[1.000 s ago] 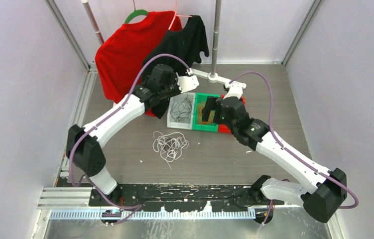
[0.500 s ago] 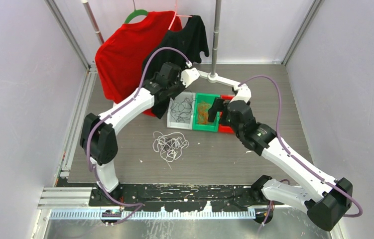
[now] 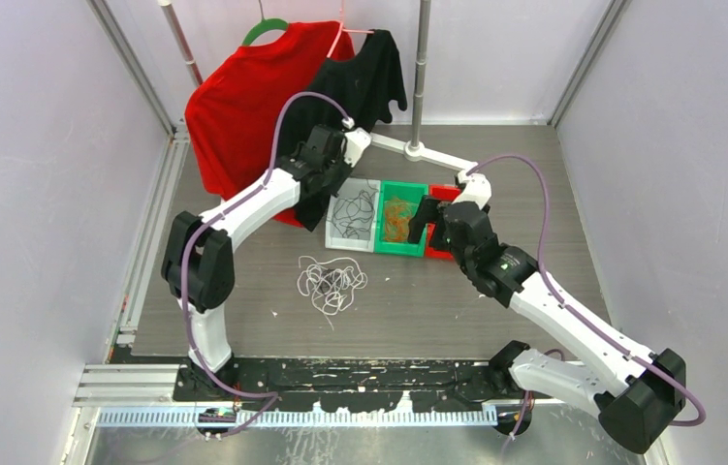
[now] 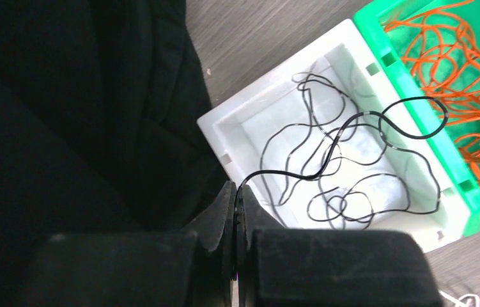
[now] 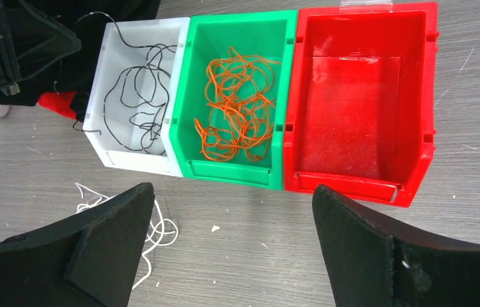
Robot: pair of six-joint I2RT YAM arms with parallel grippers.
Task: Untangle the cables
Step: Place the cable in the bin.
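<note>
Top view high, looking down; both wrist views close, share white bin (image 5: 138, 163).

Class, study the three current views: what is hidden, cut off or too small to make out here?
- Left wrist view: the held end of the black cable is hidden inside the shut left gripper; the green bin runs off the right edge.
- Right wrist view: the white cables lie partly behind a finger of the open right gripper.
- Top view: the right arm covers most of the red bin.
</note>
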